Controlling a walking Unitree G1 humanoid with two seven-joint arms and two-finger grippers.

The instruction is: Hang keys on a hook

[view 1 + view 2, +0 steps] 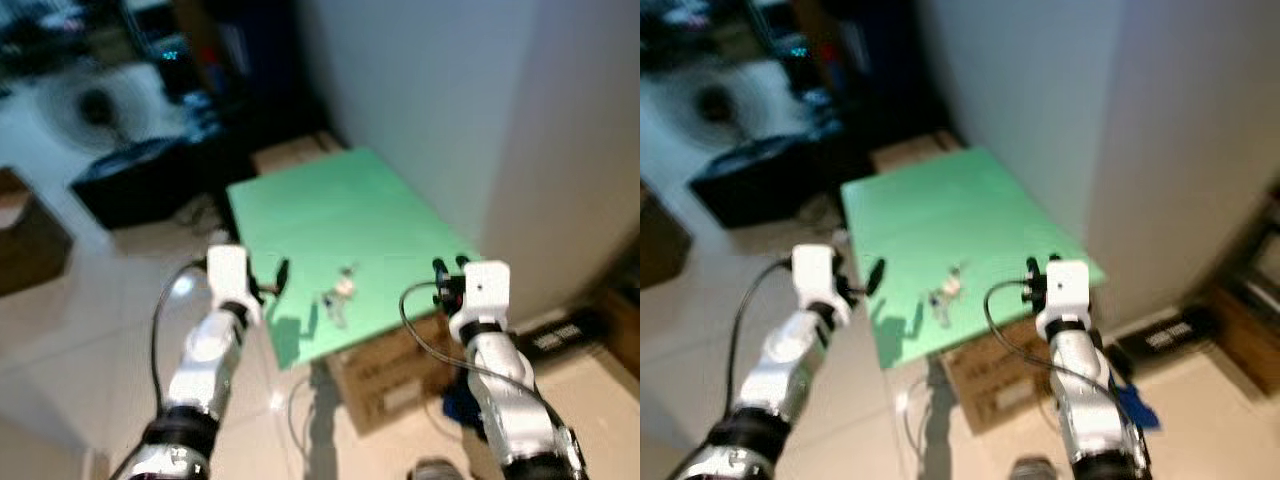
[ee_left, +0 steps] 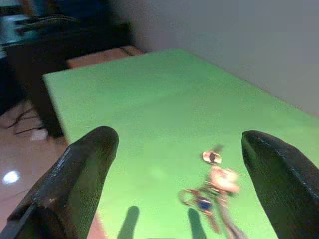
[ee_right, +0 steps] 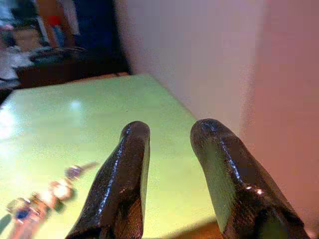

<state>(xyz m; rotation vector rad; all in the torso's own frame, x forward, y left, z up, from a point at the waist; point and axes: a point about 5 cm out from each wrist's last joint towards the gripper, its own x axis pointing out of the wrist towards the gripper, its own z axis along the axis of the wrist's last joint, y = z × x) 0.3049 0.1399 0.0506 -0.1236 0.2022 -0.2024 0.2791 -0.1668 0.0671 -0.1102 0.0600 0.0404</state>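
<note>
Your metal key bunch lies on the green tabletop, near its front edge. Left gripper fingers spread wide beside it; right gripper fingers narrowly parted, holding nothing.

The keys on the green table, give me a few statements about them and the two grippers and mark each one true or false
1. The keys lie on the green table, near its front edge. True.
2. The left gripper is shut on the keys. False: its fingers are spread wide and empty, with the keys lying on the table ahead of them.
3. The right gripper is open with nothing between its fingers. True.
4. The keys lie between the two arms in the head views. True.
5. The table stands in the middle of the room, far from any wall. False: it sits right against a pale wall on the robot's right.
</note>
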